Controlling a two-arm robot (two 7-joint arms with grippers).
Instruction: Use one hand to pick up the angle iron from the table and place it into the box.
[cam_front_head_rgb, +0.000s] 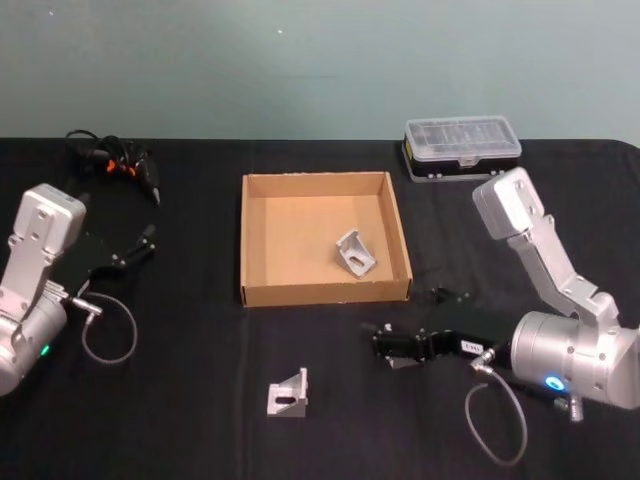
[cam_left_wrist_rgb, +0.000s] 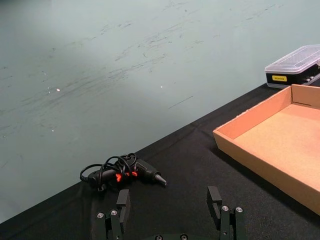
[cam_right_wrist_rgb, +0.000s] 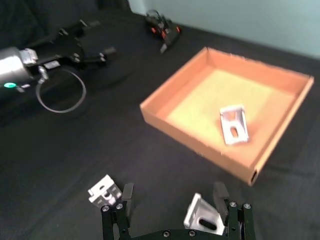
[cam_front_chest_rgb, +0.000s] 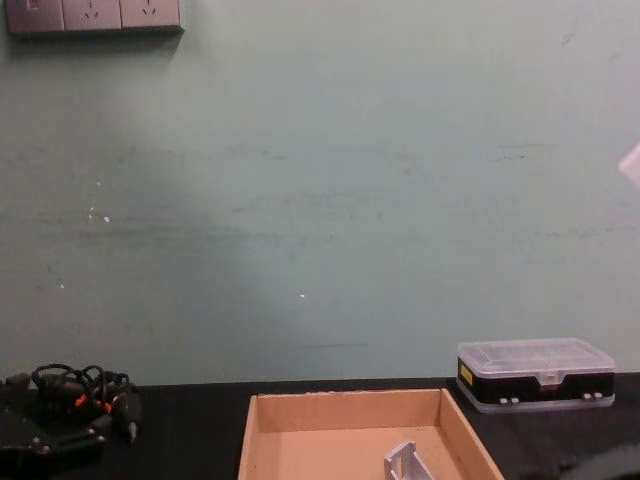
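Angle iron (cam_right_wrist_rgb: 202, 219) below wide-open right gripper (cam_right_wrist_rgb: 173, 191), left gripper (cam_left_wrist_rgb: 169, 193) open, yellow label (cam_left_wrist_rgb: 279, 78) on case (cam_left_wrist_rgb: 296, 64) unreadable

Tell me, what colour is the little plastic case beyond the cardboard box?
The case is black with a clear lid, seen best in the chest view.

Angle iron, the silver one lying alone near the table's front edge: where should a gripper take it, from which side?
From above, probably, pinching the upright leg of the small silver metal angle iron: its other leg seems flat on the matte black table, leaving thin parallel faces exposed. The open right gripper is nearest.
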